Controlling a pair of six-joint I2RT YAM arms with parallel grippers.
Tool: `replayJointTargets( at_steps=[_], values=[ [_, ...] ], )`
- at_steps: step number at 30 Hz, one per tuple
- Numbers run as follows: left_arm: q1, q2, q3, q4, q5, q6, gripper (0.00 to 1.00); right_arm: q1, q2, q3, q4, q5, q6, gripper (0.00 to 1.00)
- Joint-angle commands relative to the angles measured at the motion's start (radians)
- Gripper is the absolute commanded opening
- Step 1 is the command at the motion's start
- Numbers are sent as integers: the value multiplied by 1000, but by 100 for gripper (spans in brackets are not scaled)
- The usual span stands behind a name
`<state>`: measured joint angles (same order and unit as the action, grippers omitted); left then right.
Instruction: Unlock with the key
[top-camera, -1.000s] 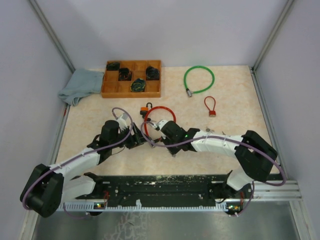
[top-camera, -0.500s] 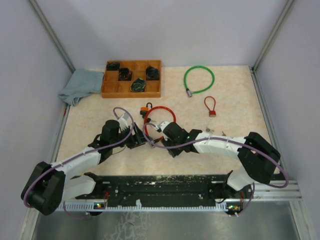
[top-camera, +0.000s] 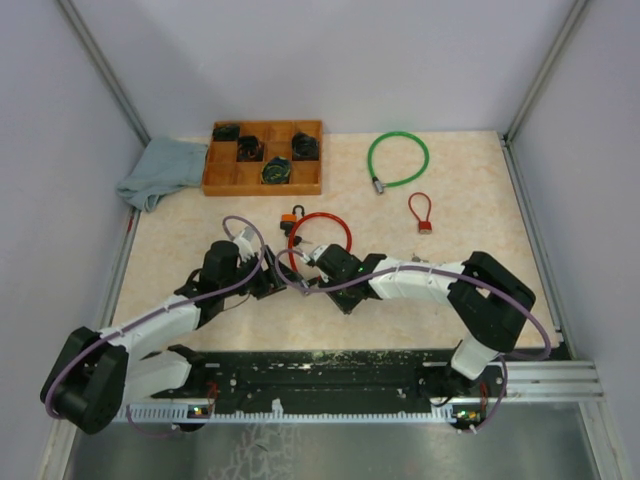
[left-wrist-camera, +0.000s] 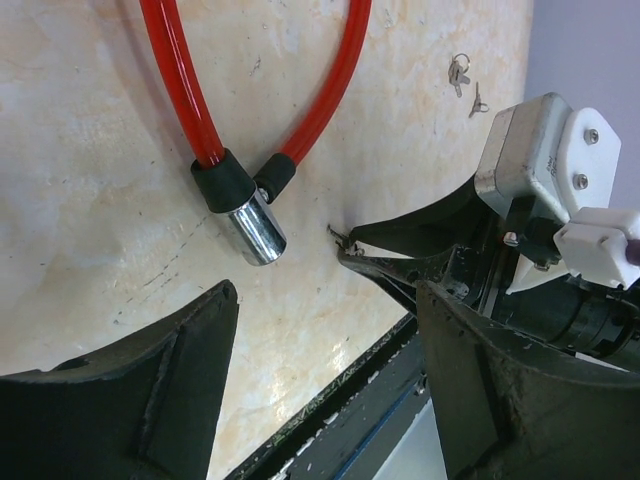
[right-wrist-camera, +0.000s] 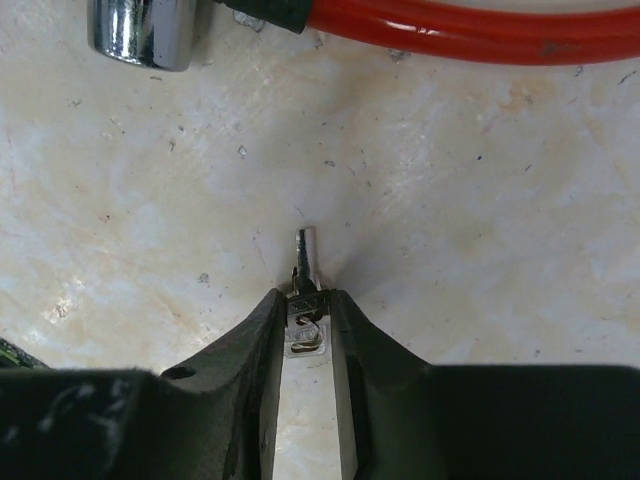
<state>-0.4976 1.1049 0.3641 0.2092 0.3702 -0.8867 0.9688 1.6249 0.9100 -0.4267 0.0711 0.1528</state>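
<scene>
I have the key (right-wrist-camera: 303, 290) pinched by its head in the nearly closed right gripper (right-wrist-camera: 305, 312), blade pointing forward, low over the surface. The chrome lock cylinder (right-wrist-camera: 145, 30) of the red cable lock (right-wrist-camera: 450, 35) lies ahead and left of those tips, apart from them. The left gripper (left-wrist-camera: 325, 300) stands wide and holds nothing, with the cylinder ahead between its fingers. Risks: the unrestrained cylinder may skid when pushed, and the thin grip may let the key pivot. Marbled beige tabletop (top-camera: 180, 230), pale enclosure walls (top-camera: 350, 60).
</scene>
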Motion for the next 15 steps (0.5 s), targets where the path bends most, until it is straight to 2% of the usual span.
replayJointTargets(
  at_steps=[1,8,15],
  values=[
    [-2,-7,7,2,-10,-1,77,8,4,25,-9,9,-6,21],
    [-1,17,7,50,42,-9,77,-11,-77,-30,60,-68,12,12],
    [-8,24,13,82,75,-13,77,-96,-155,-115,177,-199,38,6]
  ],
)
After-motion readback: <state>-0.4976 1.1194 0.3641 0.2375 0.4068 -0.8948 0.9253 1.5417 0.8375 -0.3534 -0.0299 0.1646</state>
